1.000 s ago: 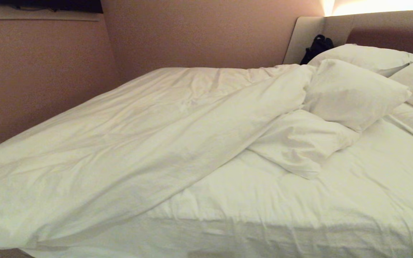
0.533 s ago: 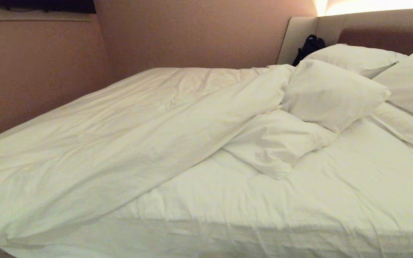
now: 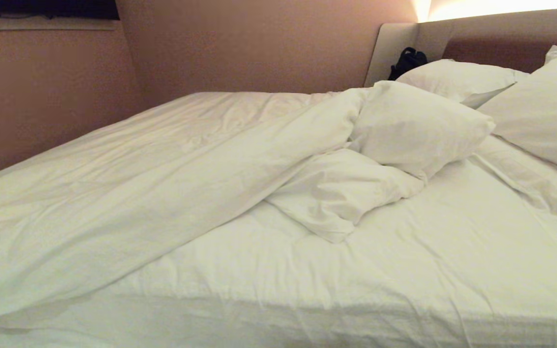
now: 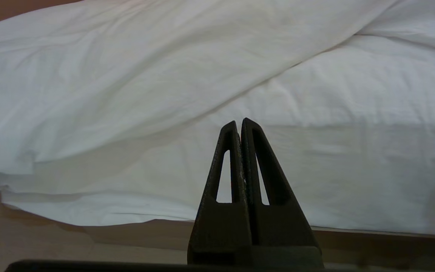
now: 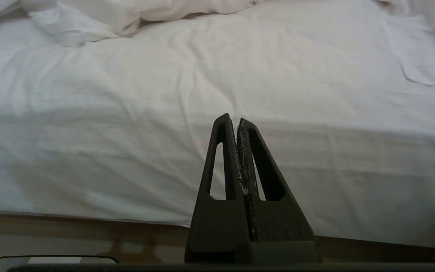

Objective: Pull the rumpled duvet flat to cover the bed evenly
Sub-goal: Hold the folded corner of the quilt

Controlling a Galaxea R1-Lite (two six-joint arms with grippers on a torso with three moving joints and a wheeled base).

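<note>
The duvet (image 3: 162,169) lies rumpled over the far left half of the bed (image 3: 428,270), folded back along a diagonal edge, with a bunched corner (image 3: 336,193) near the pillows. The near right part of the white mattress sheet is bare. Neither arm shows in the head view. In the left wrist view my left gripper (image 4: 239,122) is shut and empty, low in front of the bed's side, facing the duvet's hanging edge (image 4: 89,113). My right gripper (image 5: 232,120) is shut and empty too, facing the bare sheet (image 5: 259,68) further along the same side.
Three white pillows (image 3: 414,125) (image 3: 457,79) (image 3: 544,111) lean by the padded headboard (image 3: 501,34). A black object (image 3: 406,60) sits in the far corner by the headboard. A pinkish wall (image 3: 235,43) runs behind the bed. Brown floor (image 4: 51,241) shows below the mattress side.
The whole head view has shifted to the left, so the camera has moved rightward along the bed. Nothing on the bed itself has moved.
</note>
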